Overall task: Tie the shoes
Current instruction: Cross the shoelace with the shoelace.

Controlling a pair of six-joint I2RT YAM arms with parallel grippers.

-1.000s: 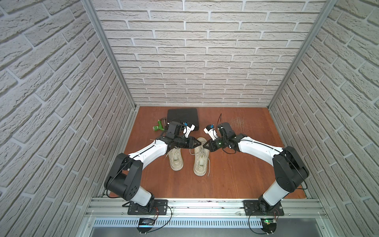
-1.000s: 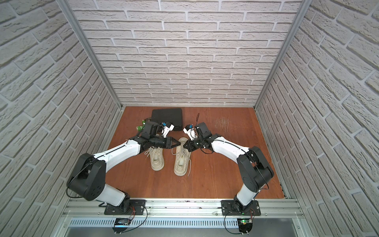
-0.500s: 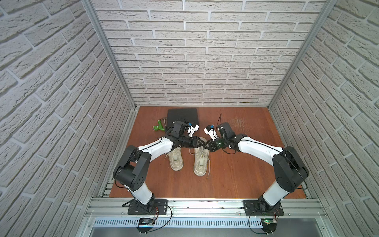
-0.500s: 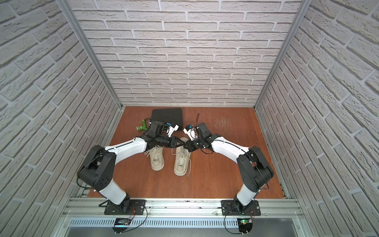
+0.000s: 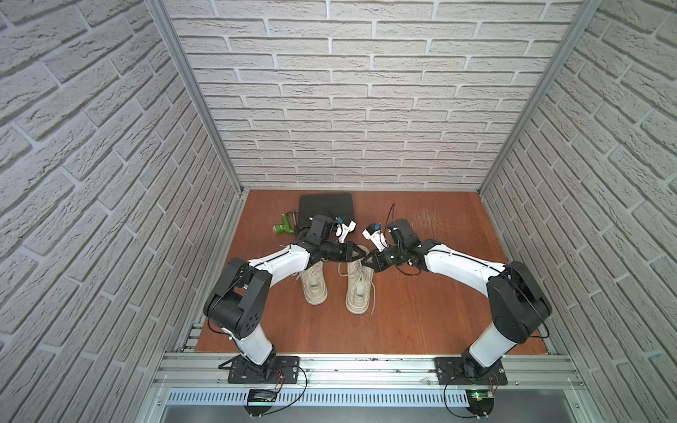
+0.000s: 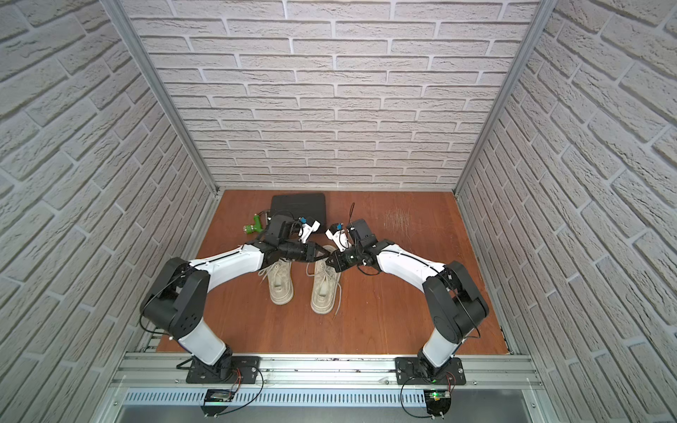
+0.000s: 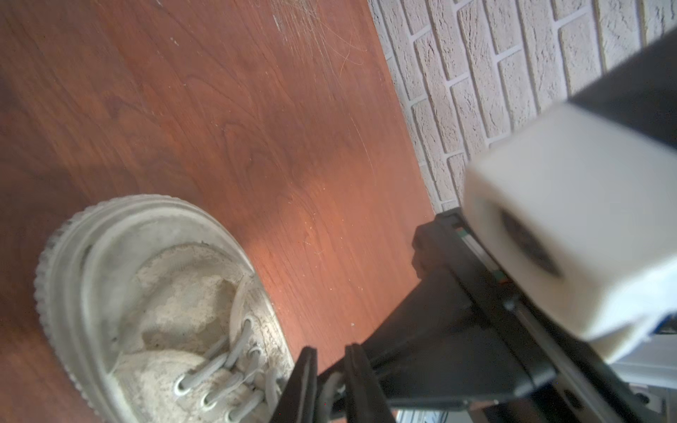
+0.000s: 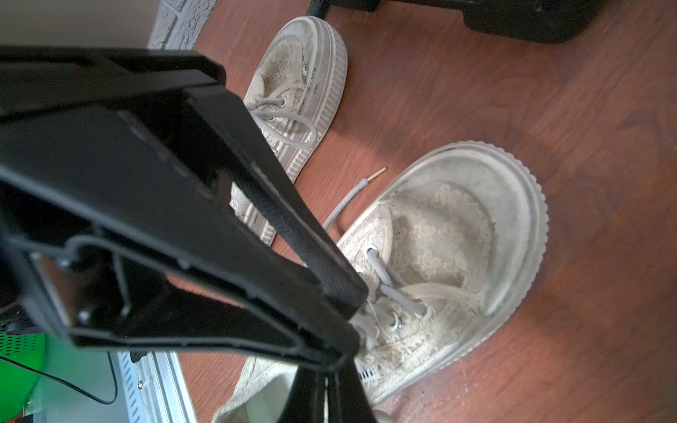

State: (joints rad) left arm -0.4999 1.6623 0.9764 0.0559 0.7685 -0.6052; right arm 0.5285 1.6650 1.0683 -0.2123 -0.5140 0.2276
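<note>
Two worn off-white shoes stand side by side in both top views, the left shoe (image 5: 314,284) and the right shoe (image 5: 359,293). Both grippers meet over the right shoe's laced part. My left gripper (image 5: 361,252) (image 7: 331,384) has its fingers (image 7: 361,384) closed narrowly around a pale lace strand (image 7: 331,392). My right gripper (image 5: 367,260) (image 8: 326,399) is shut just beside it. Only a thin pale sliver shows between its fingers (image 8: 346,399); what it is I cannot tell. A loose lace end (image 8: 351,190) lies on the floor between the shoes.
A black case (image 5: 326,208) lies at the back of the wooden floor (image 5: 421,311), with a green tool (image 5: 284,229) to its left. Brick walls close in three sides. An aluminium rail (image 5: 366,366) carries both arm bases at the front.
My left arm has reached further right, bringing its gripper up against the right one over the right shoe, and its jaws have narrowed onto the lace. The right arm has stayed still.
</note>
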